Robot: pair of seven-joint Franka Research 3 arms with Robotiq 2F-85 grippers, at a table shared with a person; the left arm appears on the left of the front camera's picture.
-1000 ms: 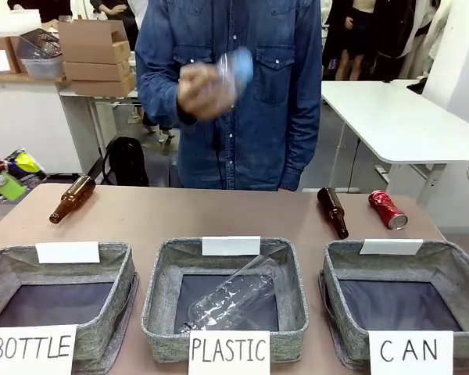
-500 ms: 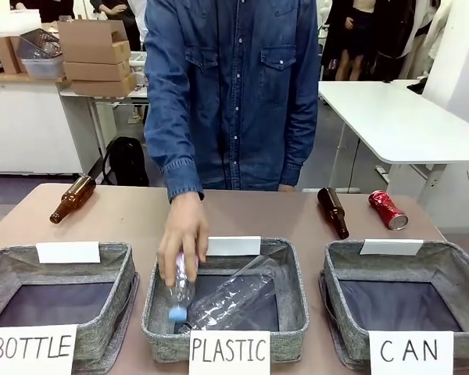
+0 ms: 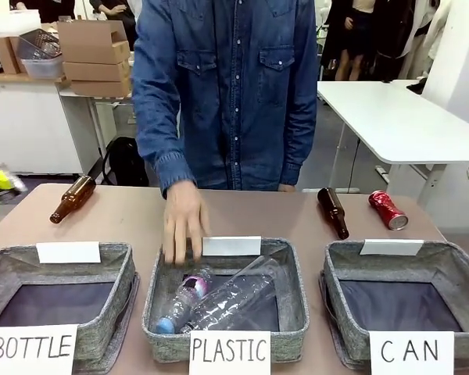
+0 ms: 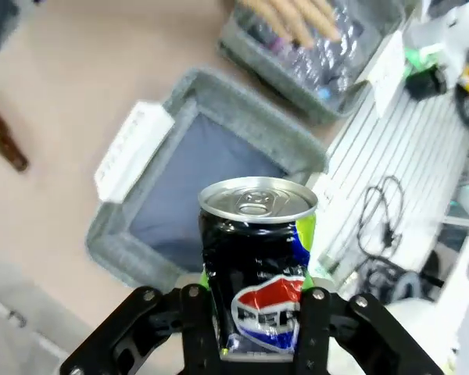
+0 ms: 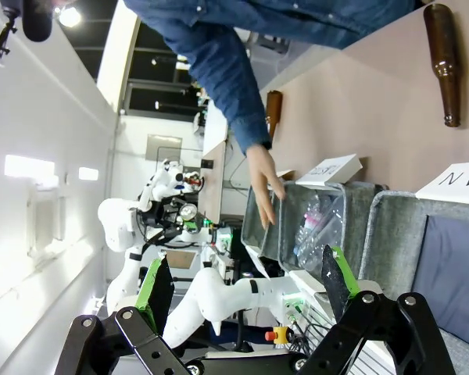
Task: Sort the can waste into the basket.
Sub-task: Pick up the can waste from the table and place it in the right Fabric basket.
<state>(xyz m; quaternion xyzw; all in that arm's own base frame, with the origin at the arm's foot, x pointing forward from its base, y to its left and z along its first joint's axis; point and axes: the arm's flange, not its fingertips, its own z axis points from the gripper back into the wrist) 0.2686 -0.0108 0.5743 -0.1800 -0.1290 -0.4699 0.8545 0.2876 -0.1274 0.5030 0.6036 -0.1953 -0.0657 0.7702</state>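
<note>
In the left wrist view my left gripper (image 4: 256,316) is shut on a black can (image 4: 258,258) with red and blue print, held upright, silver top up. It hangs above a grey basket (image 4: 219,101) with a white tag, whose sign I cannot read. A red dented can (image 3: 387,209) lies on the table at the far right, behind the basket signed "CAN" (image 3: 340,269), whose dark floor is bare. My right gripper (image 5: 246,285) is open with nothing between its green pads; the CAN basket (image 5: 391,226) lies ahead of it.
A person's hand (image 3: 184,223) hovers over the rear rim of the PLASTIC basket (image 3: 297,312), which holds two clear bottles. Brown bottles lie at the far left (image 3: 72,198) and far right (image 3: 333,211). The BOTTLE basket (image 3: 117,308) stands at the left.
The person lowered a small clear bottle into the PLASTIC basket, let it go and drew the hand back to the rear rim. Both grippers keep their state.
</note>
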